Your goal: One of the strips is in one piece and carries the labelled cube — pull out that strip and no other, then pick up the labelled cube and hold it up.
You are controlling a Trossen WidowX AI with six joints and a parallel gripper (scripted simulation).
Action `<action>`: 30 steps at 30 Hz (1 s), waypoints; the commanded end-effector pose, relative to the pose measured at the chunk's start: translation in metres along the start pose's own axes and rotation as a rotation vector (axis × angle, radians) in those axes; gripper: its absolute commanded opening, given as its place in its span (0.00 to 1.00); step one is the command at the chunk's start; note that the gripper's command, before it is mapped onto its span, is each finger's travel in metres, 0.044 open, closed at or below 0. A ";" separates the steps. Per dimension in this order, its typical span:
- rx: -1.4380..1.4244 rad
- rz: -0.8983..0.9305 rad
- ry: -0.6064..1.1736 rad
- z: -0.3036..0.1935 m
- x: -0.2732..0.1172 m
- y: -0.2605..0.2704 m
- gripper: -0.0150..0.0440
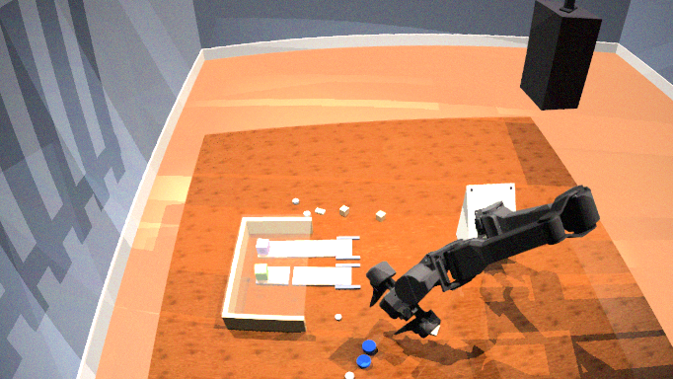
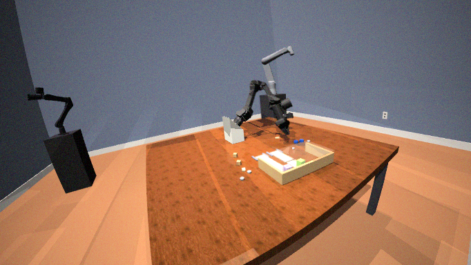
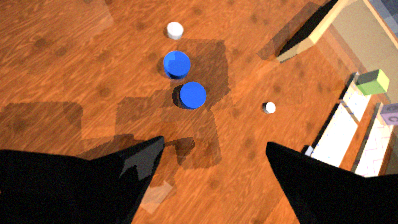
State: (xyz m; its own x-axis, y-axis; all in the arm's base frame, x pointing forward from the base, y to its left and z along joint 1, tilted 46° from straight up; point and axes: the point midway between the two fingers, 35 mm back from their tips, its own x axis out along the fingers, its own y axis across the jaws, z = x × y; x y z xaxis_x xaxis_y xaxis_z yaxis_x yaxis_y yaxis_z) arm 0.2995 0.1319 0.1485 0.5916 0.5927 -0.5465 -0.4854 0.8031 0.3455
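step: approach, strip not yet pulled | claw: spread, nothing held | target: unbroken strip, lilac marked cube on its far end inside tray | next: likely align at handle end, grip, draw out; avoid gapped strip

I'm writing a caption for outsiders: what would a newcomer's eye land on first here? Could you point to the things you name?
Probably the black arm [image 1: 503, 242] [image 2: 251, 98], reaching over the wooden table [image 1: 345, 163] [image 2: 193, 193] with its gripper [image 1: 384, 320] [image 2: 286, 132] [image 3: 215, 144] open. Next, perhaps, the two bright blue discs [image 1: 369, 346] [image 2: 301, 141] [image 3: 193, 95] near the gripper, then the lime-green cube [image 1: 261, 272] [image 2: 301, 161] [image 3: 373, 82] inside the open-sided wooden frame [image 1: 263, 323] [image 2: 307, 170] [image 3: 312, 40].
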 end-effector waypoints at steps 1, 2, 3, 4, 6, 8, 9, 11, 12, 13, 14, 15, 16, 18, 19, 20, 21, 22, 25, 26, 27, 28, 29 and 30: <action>0.168 -0.038 -0.071 -0.003 -0.011 -0.055 0.93; 0.202 -0.047 -0.091 -0.004 -0.015 -0.068 0.93; 0.236 -0.056 -0.113 -0.005 -0.019 -0.080 0.93; 0.269 -0.065 -0.134 -0.006 -0.024 -0.092 0.93; 0.334 -0.081 -0.180 -0.010 -0.036 -0.115 0.93; 0.396 -0.097 -0.228 -0.016 -0.049 -0.136 0.93; 0.425 -0.105 -0.253 -0.019 -0.057 -0.147 0.93; 0.482 -0.121 -0.305 -0.027 -0.072 -0.166 0.93; 0.510 -0.128 -0.332 -0.031 -0.080 -0.174 0.93; 0.536 -0.136 -0.359 -0.036 -0.089 -0.183 0.93; 0.562 -0.143 -0.387 -0.041 -0.098 -0.190 0.93; 0.582 -0.149 -0.410 -0.045 -0.105 -0.196 0.93; 0.594 -0.153 -0.424 -0.048 -0.109 -0.200 0.93; 0.598 -0.154 -0.429 -0.049 -0.111 -0.201 0.93; 0.598 -0.154 -0.429 -0.049 -0.111 -0.201 0.93; 0.598 -0.154 -0.429 -0.049 -0.111 -0.201 0.93; 0.598 -0.154 -0.429 -0.049 -0.111 -0.201 0.93; 0.598 -0.154 -0.429 -0.049 -0.111 -0.201 0.93; 0.598 -0.154 -0.429 -0.049 -0.111 -0.201 0.93; 0.598 -0.154 -0.429 -0.049 -0.111 -0.201 0.93; 0.598 -0.154 -0.429 -0.049 -0.111 -0.201 0.93; 0.598 -0.154 -0.429 -0.049 -0.111 -0.201 0.93; 0.598 -0.154 -0.429 -0.049 -0.111 -0.201 0.93; 0.601 -0.154 -0.423 -0.049 -0.110 -0.202 0.89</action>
State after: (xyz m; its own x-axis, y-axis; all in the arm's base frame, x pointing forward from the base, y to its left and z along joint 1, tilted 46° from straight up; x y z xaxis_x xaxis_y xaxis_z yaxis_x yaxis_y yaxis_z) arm 0.3014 -0.0986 0.1034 0.8830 0.3420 -0.3214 -0.0182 0.7092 0.7047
